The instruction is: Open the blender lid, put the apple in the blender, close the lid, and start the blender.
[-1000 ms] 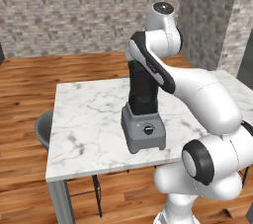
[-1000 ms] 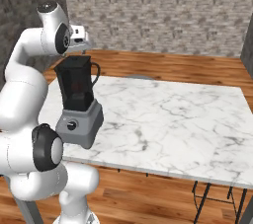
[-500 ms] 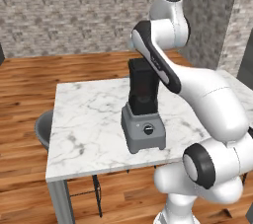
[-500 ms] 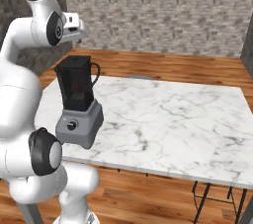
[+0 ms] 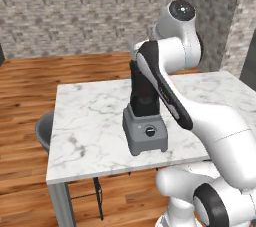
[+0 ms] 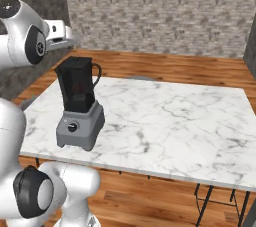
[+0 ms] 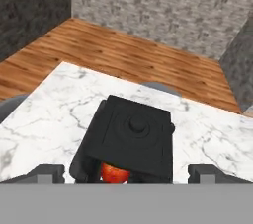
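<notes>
The blender (image 6: 77,121) stands near the front edge of the marble table (image 6: 175,116), a grey base with a black dial (image 5: 148,131) under a dark jar (image 5: 141,93). From above, the black square blender lid (image 7: 136,136) with its centre knob lies over the jar's top. Under the lid's near edge the red apple (image 7: 114,172) shows inside the jar; it is also a red glow through the jar wall (image 6: 76,87). My gripper (image 7: 127,172) hangs above the lid, apart from it, open and holding nothing. In the right base view the hand (image 6: 59,31) sits up left of the jar.
A grey round stool (image 5: 44,131) stands at the table's left end and another (image 6: 135,77) at its far side. Wood floor (image 6: 165,66) and stone walls lie beyond. The white arm (image 5: 170,96) crosses in front of the jar in the left base view.
The arm has swung back and the hand has drawn back and away from the jar's top. The jaws stayed wide apart. The blender has not moved.
</notes>
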### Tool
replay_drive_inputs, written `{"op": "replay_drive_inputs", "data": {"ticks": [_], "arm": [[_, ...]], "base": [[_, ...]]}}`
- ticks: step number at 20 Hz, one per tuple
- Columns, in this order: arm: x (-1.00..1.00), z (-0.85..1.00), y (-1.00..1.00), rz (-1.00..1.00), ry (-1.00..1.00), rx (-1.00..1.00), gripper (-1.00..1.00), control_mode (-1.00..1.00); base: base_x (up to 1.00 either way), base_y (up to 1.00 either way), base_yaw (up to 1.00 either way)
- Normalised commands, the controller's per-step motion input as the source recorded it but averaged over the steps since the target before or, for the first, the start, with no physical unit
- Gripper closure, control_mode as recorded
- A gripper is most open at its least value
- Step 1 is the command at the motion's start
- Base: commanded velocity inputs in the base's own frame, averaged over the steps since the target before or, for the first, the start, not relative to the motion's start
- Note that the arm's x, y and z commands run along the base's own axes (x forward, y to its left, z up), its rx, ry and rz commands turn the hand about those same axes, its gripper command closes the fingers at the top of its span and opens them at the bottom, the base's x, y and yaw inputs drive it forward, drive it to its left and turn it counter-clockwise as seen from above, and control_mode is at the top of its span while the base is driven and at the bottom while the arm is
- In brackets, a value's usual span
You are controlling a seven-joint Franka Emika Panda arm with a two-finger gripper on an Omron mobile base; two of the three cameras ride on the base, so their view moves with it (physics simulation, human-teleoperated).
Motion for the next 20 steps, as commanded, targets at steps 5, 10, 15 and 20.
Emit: {"op": "replay_drive_inputs", "data": {"ticks": [5,10,15,20], "arm": [[-0.66,-0.38,0.25,-0.09,-0.18,0.00,-1.00,-1.00],[-0.46,-0.34,0.27,-0.18,-0.12,-0.02,-1.00,-1.00],[-0.27,-0.22,0.26,-0.25,-0.03,-0.04,-1.00,-1.00],[-0.08,-0.40,0.25,-0.28,0.00,-0.06,-1.00,-1.00]], "base": [[0.00,0.00,0.00],[0.00,0.00,0.00],[0.00,0.00,0.00],[0.00,0.00,0.00]]}}
